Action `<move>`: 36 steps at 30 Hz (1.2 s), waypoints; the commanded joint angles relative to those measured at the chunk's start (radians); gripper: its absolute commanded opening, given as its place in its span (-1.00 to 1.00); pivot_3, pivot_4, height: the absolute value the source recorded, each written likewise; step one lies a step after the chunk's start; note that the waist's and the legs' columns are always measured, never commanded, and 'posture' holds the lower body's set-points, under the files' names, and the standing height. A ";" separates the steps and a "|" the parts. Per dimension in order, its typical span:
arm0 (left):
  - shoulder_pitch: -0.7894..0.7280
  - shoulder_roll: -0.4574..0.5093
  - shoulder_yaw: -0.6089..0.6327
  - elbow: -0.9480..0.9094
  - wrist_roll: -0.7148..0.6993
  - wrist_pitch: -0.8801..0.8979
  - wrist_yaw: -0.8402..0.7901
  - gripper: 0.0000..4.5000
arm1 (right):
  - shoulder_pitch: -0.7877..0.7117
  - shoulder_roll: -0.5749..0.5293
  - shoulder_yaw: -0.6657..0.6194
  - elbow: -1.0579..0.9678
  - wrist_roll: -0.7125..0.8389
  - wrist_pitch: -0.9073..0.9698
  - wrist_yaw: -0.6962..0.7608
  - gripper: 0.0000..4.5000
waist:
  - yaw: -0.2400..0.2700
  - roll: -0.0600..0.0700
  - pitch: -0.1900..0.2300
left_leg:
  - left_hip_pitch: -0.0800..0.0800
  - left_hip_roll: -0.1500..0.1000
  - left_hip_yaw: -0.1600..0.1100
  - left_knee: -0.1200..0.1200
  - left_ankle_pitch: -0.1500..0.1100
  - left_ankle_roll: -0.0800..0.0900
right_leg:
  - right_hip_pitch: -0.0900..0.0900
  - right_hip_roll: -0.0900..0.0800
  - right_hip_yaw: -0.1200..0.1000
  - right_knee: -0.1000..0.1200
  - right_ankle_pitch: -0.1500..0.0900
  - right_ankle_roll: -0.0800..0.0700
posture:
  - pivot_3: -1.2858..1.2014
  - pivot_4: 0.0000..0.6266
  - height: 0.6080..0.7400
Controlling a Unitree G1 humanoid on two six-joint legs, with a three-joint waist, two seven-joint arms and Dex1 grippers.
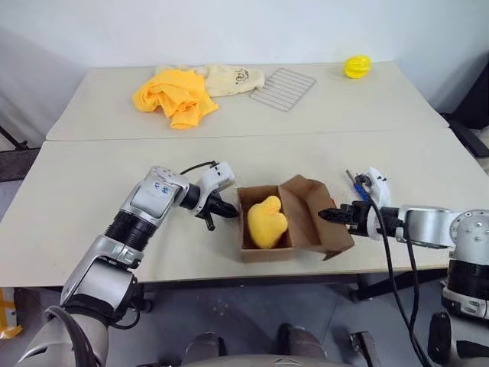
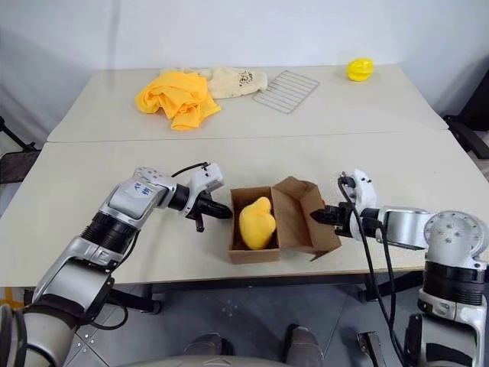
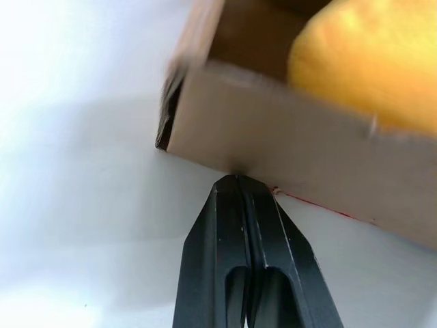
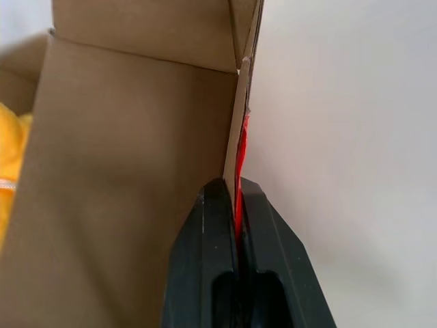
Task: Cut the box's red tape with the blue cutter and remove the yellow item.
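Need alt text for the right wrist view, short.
The right end effector is shut on the edge of the open lid flap of the box, pinching the flap's edge where the red tape runs along it. A sliver of the yellow item shows past the flap, and the pale table lies on the other side.

Your left arm reaching in from the left, left gripper (image 1: pixel 226 209) angled downward with its fingers pressed together, your right arm stretched in from the right, right gripper (image 1: pixel 327 215) pinched closed, pointing inward.
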 commanded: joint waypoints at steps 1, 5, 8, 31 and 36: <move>-0.003 -0.011 -0.015 0.013 0.028 -0.008 0.007 -1.00 | -0.006 -0.035 0.043 -0.050 -0.072 -0.085 0.113 -0.74 | -0.001 0.000 0.000 | 0.000 0.000 0.000 0.000 0.000 0.000 | 0.000 0.000 0.000 0.000 0.000 0.000 | 0.03 -0.52 1.00; -0.007 -0.013 -0.012 0.024 0.034 -0.016 0.012 -1.00 | -0.017 -0.045 0.066 -0.059 -0.142 -0.158 0.190 -0.13 | 0.001 0.000 0.000 | 0.000 0.000 0.000 0.000 0.000 0.000 | 0.000 0.000 0.000 0.000 0.000 0.000 | 0.03 -0.52 1.00; -0.006 -0.013 -0.010 0.028 0.035 -0.019 0.012 -1.00 | -0.014 -0.053 0.073 -0.075 -0.193 -0.224 0.239 0.19 | 0.001 0.000 0.000 | 0.000 0.000 0.000 0.000 0.000 0.000 | 0.000 0.000 0.000 0.000 0.000 0.000 | 0.03 -0.52 1.00; -0.144 0.028 0.151 0.183 0.003 -0.167 0.034 -1.00 | 0.255 -0.317 -0.042 -0.241 -0.431 -0.830 0.904 0.98 | -0.004 -0.003 0.003 | 0.000 0.000 0.000 -0.002 0.000 0.000 | -0.001 0.000 -0.001 -0.002 0.000 0.000 | 0.03 -0.52 1.00; -0.206 0.006 0.217 0.103 -0.037 -0.170 0.027 -0.82 | 0.414 -0.397 -0.112 -0.340 -0.409 -0.846 1.043 1.00 | 0.004 -0.015 0.010 | -0.002 0.000 -0.001 -0.002 0.000 0.000 | -0.001 0.000 -0.003 -0.004 0.000 0.000 | 0.03 -0.52 1.00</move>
